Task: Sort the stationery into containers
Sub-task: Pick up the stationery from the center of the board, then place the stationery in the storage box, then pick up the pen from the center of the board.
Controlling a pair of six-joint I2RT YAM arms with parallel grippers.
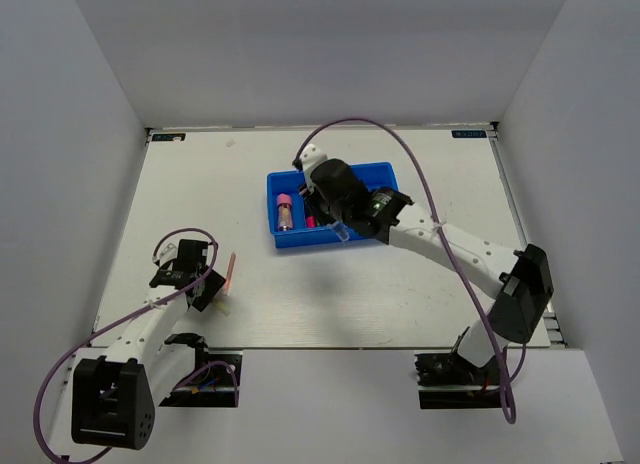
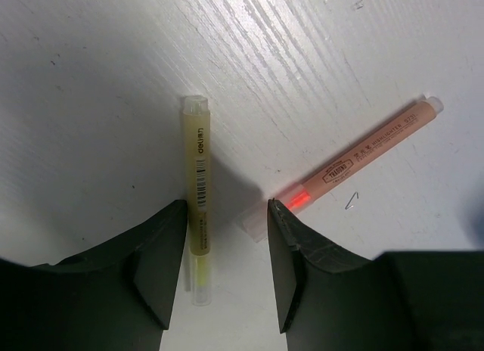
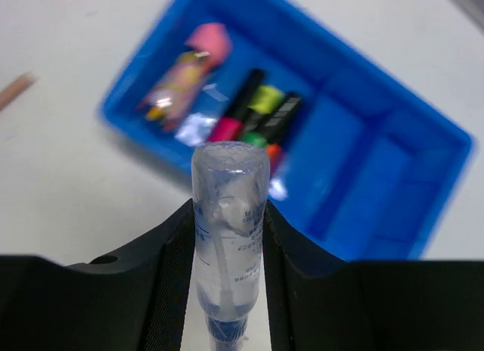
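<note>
Clear pen (image 3: 229,177) pinched by the right gripper (image 3: 227,211) above the blue tray's (image 1: 350,169) near edge; left gripper (image 2: 227,206) spread astride the yellow stick (image 2: 198,177); pink stick (image 2: 363,150) just right.

What we can read
We see a word above a barcode (image 2: 201,183) on the yellow stick (image 2: 197,150); the pink stick's (image 2: 363,150) print is too small.

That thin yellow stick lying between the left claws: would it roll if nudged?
Probably: the yellow stick looks round and smooth on the flat table, so a sideways nudge may roll it. Straight and thin, it is likely stiff and light.
</note>
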